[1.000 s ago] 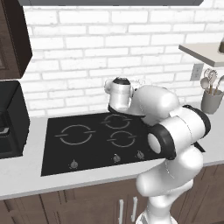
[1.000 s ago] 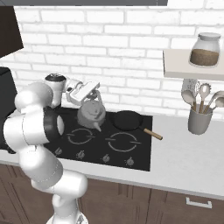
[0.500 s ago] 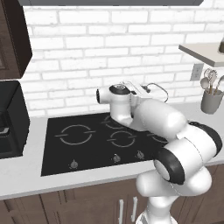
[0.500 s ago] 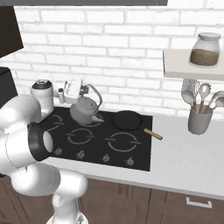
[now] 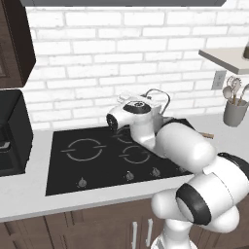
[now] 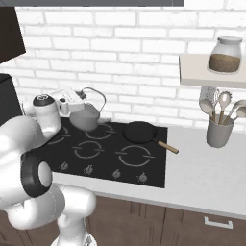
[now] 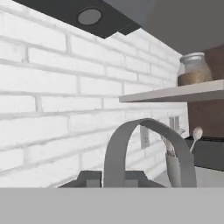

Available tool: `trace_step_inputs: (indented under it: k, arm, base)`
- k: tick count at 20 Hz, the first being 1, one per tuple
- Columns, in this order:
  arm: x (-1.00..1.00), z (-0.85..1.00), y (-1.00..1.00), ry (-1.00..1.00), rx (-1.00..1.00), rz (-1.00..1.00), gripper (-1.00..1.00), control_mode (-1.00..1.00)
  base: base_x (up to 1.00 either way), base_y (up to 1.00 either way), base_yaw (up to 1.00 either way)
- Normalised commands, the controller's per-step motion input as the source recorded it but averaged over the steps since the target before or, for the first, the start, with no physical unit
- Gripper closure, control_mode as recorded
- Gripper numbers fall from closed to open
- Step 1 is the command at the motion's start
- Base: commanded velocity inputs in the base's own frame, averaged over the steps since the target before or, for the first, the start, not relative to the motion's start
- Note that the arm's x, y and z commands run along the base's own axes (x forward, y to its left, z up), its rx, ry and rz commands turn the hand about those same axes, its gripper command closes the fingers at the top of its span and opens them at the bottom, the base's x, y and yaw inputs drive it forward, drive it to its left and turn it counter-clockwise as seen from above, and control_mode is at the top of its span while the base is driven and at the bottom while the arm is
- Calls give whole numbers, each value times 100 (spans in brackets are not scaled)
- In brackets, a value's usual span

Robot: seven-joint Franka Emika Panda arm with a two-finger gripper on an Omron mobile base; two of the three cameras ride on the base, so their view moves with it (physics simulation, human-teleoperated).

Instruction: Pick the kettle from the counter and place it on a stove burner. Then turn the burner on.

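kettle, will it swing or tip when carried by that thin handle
The kettle hangs above the stove from its thin arched handle, held at the gripper, so it may well sway. Its squat body probably settles upright when set down. The smooth handle could slip.

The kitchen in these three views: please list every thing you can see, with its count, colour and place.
kettle: one, whitish-grey, held up above the back left of the stove
stove: one, black glass with grey rings, set in the counter
knobs: a row, grey, along the stove's front edge
pan: one, dark with wooden handle, back right of the stove
counter: one, pale grey-white
utensil pot: one, grey, with spoons, right on the counter
jar: one, glass with brown contents, on the wall shelf
shelf: one, pale, right wall
gripper: one, shut on the kettle's handle
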Motion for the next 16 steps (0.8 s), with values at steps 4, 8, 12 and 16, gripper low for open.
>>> trace_step_inputs:
  k: [4, 8, 12, 16]
  arm:
    - [20, 0, 60, 0, -13, 52, 100, -100]
    - [20, 0, 76, -3, -13, 42, 100, -100]
    - [13, 0, 87, 0, -2, 29, 100, -100]
    - [3, 0, 84, 0, 0, 12, 100, -100]
  base:
    - [0, 0, 0]
    - [0, 0, 0]
    - [0, 0, 0]
    - [0, 0, 0]
